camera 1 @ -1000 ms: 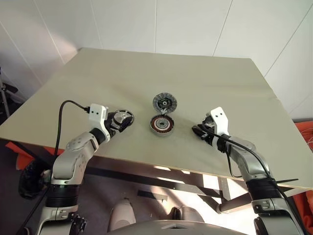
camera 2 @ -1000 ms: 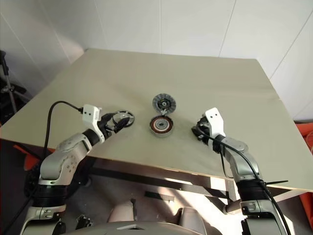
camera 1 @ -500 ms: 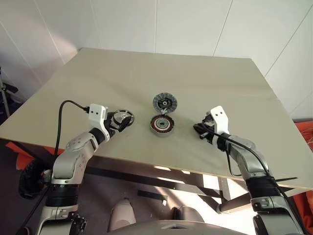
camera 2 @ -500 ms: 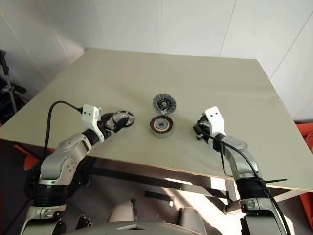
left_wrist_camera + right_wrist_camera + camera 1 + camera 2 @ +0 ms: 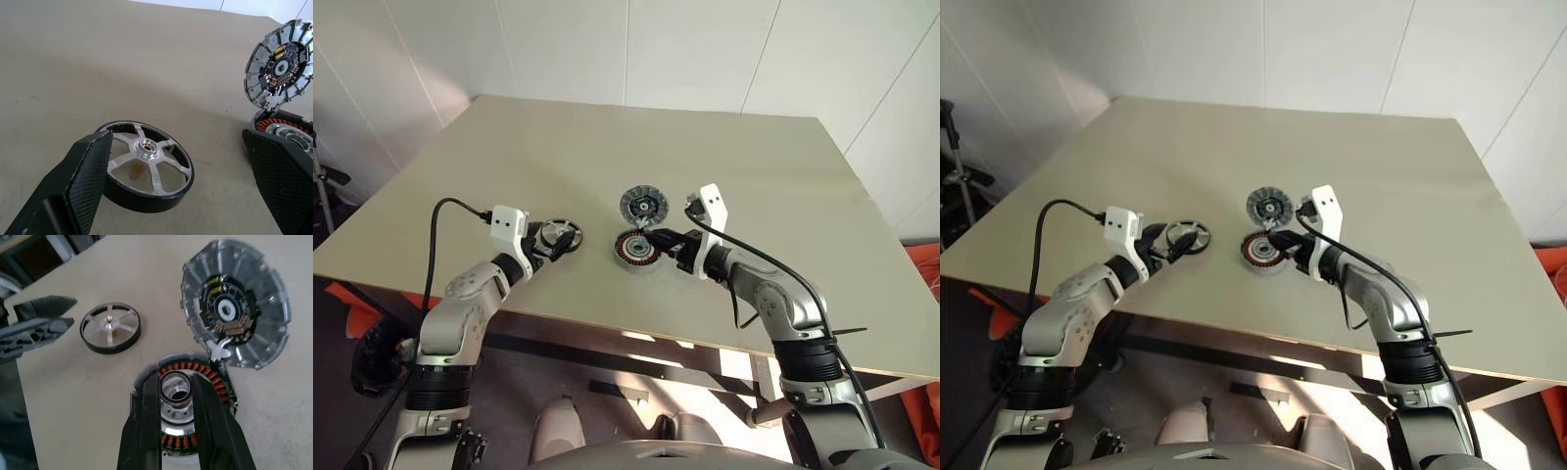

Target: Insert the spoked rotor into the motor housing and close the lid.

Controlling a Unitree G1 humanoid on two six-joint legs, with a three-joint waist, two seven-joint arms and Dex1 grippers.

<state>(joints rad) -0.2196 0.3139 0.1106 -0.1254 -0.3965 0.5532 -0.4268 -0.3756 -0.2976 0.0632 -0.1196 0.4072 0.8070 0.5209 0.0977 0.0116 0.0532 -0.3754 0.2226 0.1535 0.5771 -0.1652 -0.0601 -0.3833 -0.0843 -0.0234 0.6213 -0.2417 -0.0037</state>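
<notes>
With the spoked rotor (image 5: 561,238) lying flat left of centre between the left gripper (image 5: 186,186)'s wide jaws, they should close squarely on its rim before lifting it toward the centre-frame motor housing (image 5: 637,250), where the right gripper (image 5: 182,396) hovers, jaws narrow, lid (image 5: 643,205) open.

A plain robotics lab or test room: a large bare beige worktop (image 5: 724,166) fills the middle of the frame, white panelled walls (image 5: 705,49) run along the top, and a dark tripod leg (image 5: 955,176) stands at the left edge.
</notes>
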